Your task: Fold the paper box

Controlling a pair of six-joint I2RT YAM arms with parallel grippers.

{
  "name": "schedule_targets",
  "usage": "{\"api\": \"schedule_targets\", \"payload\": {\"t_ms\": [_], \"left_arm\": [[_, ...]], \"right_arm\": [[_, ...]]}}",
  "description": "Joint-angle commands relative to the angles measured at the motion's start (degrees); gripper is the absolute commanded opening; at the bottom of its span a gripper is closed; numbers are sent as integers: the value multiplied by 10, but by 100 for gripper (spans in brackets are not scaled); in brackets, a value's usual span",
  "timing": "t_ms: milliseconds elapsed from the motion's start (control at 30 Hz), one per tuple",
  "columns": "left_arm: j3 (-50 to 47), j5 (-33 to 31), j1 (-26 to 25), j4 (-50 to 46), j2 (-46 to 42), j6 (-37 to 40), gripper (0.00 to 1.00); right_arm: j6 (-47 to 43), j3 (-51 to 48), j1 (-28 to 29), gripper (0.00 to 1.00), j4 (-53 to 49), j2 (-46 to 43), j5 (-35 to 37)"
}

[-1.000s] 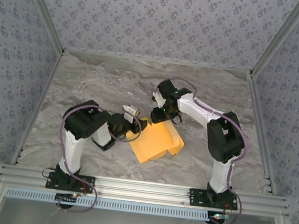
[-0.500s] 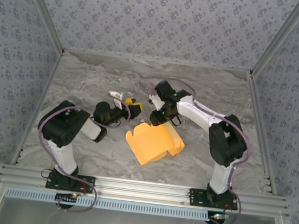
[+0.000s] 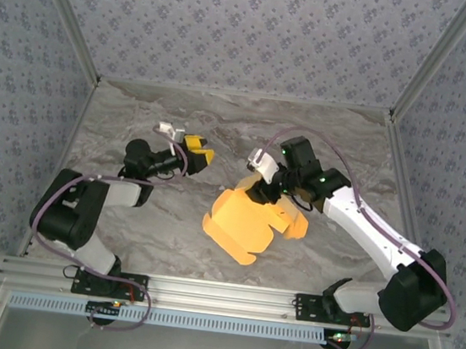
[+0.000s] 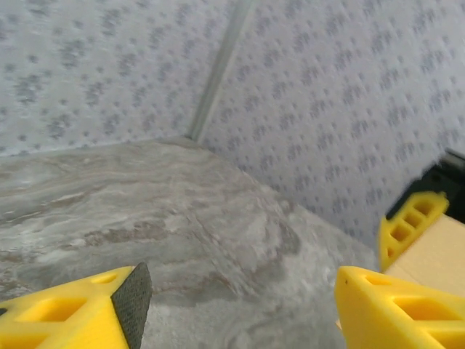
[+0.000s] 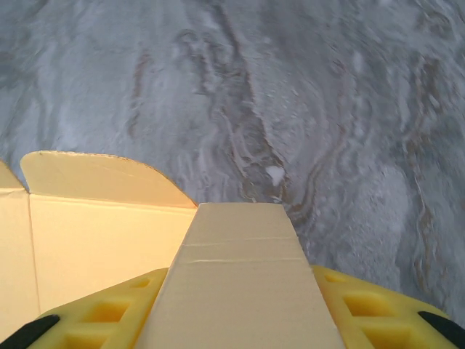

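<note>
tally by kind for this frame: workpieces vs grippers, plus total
Yellow-orange creased paperboard box: 1
Two-finger grippers with yellow fingers: 2 (left gripper open; right gripper closed on a box flap)
Total: 3

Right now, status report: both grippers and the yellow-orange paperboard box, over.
Left gripper open, apart from the yellow-orange paperboard box. Right gripper at its far flap, grip hidden. Box is held up off grey marbled table.

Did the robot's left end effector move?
Yes. The left end effector went away from the paper box, to the left and nearer the back wall.
</note>
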Motion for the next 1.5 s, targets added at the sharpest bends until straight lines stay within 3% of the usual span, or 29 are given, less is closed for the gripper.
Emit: {"api": "schedule_targets", "payload": {"t_ms": [0,67,100,233,400,600,833,1200,1467], "left_arm": [[51,92,-33,-236,-70,211,69],[85,75,-71,-428,-97,350,69],[87,75,-86,-466,-100,384,68],[24,100,-101,-352,-91,379,69],[58,53,-133,-466,-88,457,71],[56,-4,-169,-476,-97,498,72],[71,-41,-215,-439,-77,494,71],[98,-9,-219,-455,-67,498,62],[97,-27,-216,-478,-78,519,64]], "right_arm": [[-136,6,14,38,-45,2,-21],[-168,19,20,37,-92,9,-13],[-181,24,22,37,-106,12,-13],[-202,34,22,37,-130,11,-17],[-219,43,25,37,-146,10,-27],[-211,55,27,37,-146,18,-23],[-208,76,27,36,-150,32,-29],[-204,73,28,37,-158,34,-34],[-206,68,30,36,-157,31,-18]]}}
